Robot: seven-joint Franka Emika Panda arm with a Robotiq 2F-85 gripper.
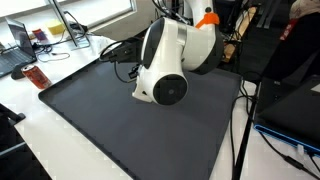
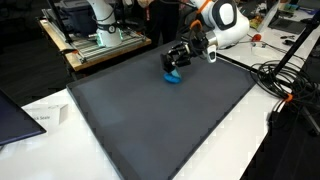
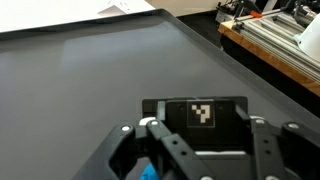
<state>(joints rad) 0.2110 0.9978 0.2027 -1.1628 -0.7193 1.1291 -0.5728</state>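
Note:
My gripper (image 2: 178, 57) hangs low over the far part of a dark grey mat (image 2: 160, 120). In the wrist view its fingers (image 3: 150, 128) stand on either side of a black block with a white square marker (image 3: 201, 114), and that block is part of the gripper (image 3: 203, 128), which is partly open. A small blue object (image 2: 173, 79) lies on the mat just below the gripper; in the wrist view only a bit of that blue object (image 3: 150, 171) shows under the left finger linkage. In an exterior view the white arm (image 1: 165, 65) hides the gripper.
The mat (image 1: 130, 130) covers most of the white table. A laptop (image 1: 15, 45) and a red can (image 1: 37, 77) sit beyond its edge. Cables (image 2: 285, 80) run along one side. A bench with a metal frame (image 2: 95, 35) stands behind.

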